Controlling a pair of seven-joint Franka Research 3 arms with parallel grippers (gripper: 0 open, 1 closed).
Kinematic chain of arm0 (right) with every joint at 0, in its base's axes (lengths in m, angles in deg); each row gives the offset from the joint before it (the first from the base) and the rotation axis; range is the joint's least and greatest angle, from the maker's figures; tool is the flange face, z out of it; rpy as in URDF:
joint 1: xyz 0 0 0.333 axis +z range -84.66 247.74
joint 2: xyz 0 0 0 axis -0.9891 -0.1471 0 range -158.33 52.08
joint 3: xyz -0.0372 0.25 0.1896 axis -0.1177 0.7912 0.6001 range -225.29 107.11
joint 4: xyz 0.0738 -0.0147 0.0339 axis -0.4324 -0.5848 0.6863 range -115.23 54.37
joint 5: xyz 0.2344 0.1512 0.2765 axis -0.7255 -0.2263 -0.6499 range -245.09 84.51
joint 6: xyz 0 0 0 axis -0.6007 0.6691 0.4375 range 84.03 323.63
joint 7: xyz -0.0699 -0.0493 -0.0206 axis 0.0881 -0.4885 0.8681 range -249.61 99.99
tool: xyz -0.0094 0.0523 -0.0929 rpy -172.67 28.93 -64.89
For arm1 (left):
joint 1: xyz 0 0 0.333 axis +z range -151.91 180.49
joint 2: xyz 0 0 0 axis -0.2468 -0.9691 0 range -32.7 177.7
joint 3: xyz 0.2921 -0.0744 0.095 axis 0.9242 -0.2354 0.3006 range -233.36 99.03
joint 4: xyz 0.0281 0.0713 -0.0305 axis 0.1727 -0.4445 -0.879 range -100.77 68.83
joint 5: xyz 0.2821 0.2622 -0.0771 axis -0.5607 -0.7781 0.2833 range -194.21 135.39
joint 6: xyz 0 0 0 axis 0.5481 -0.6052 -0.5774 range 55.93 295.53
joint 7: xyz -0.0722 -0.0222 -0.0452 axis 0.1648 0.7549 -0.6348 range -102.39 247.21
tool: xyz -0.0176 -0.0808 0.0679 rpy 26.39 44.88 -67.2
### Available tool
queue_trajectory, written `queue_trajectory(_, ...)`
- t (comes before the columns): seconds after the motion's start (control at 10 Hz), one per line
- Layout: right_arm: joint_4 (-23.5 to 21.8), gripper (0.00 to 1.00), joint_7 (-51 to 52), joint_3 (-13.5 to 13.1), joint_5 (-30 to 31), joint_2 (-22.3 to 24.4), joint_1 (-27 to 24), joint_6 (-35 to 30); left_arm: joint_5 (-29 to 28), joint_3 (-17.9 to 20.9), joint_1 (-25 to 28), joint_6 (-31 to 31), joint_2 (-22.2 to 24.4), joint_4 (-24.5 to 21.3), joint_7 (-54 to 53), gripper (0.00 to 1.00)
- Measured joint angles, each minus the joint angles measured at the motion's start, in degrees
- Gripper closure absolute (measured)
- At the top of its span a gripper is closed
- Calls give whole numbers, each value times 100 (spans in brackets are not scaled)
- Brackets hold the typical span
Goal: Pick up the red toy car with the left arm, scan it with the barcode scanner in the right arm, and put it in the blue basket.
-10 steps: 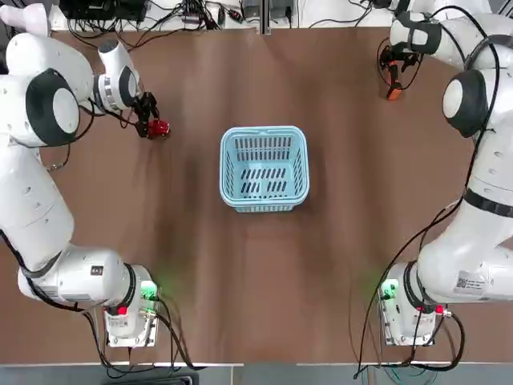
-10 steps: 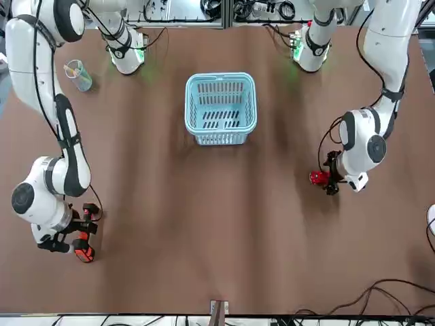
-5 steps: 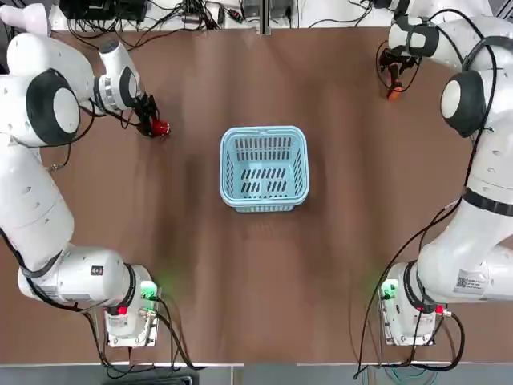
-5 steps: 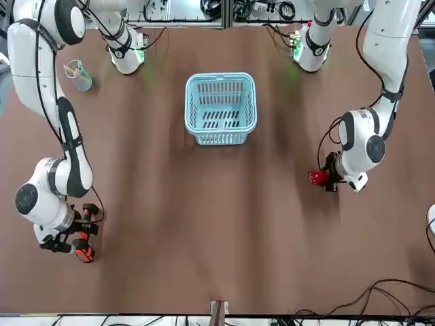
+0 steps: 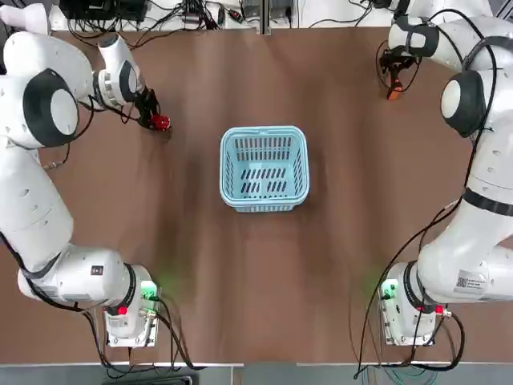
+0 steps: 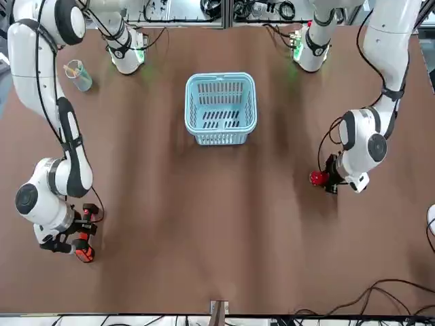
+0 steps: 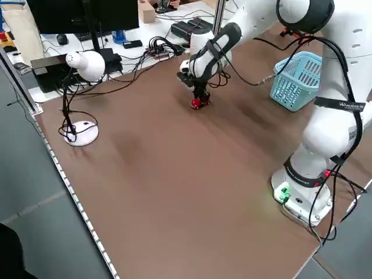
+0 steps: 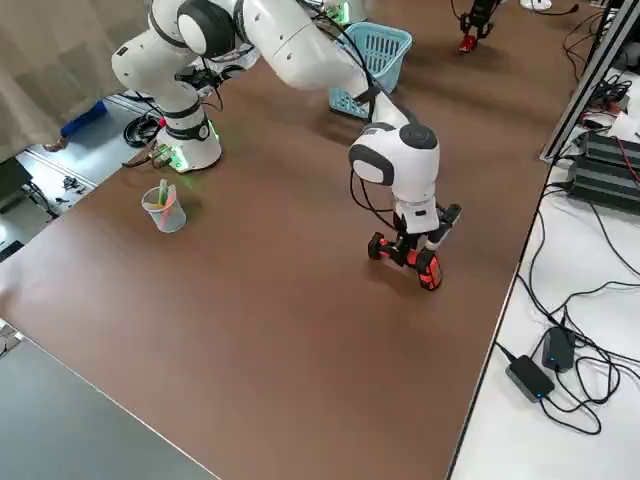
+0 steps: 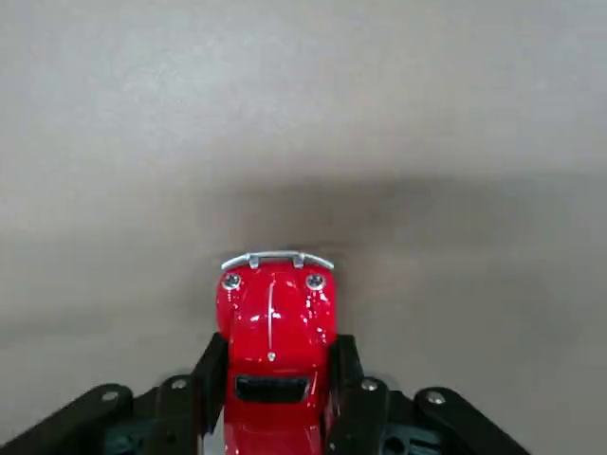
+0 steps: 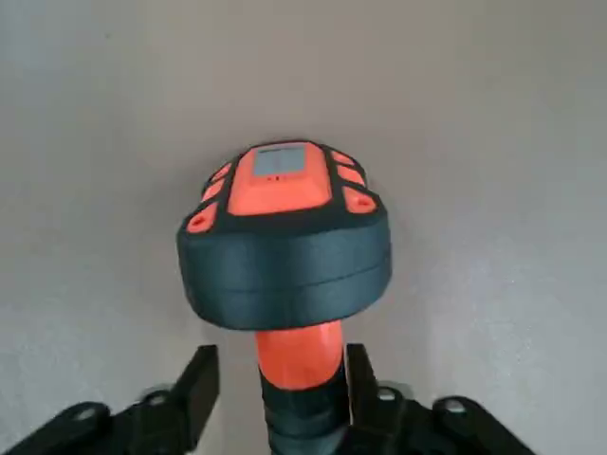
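Observation:
The red toy car (image 5: 161, 122) stands on the brown table at the far left, and my left gripper (image 5: 152, 119) is shut on it. In the left wrist view both fingers press the sides of the car (image 9: 275, 322), whose nose points away from them. The barcode scanner (image 5: 393, 88), black with an orange head, lies at the far right. My right gripper (image 10: 280, 379) is low over it and open, its fingers on either side of the scanner's orange handle (image 10: 299, 370), with a small gap at one side. The blue basket (image 5: 264, 131) sits mid-table with nothing in it.
A clear plastic cup (image 6: 77, 75) with small items stands near the right arm's base. A white desk lamp (image 7: 81, 64) sits at the table's left edge. Cables and black boxes (image 5: 160, 12) line the far edge. Both arm bases (image 5: 128, 309) stand at the near edge.
The left gripper has closed on the red car and shifted it slightly toward the far side. The right gripper's fingers have narrowed around the scanner's handle.

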Motion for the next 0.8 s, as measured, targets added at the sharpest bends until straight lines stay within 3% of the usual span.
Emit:
queue_trajectory(0.1,2,53,0,-3,1,0,-1,0,1,-131,-3,-100,126,82,158,52)
queue_trajectory(0.3,4,59,0,-7,1,0,-2,2,1,-407,-15,-703,369,435,487,52)
queue_trajectory(0.8,12,63,0,3,-6,-1,-3,-10,-101,-1212,-38,-1783,750,1333,1537,52)
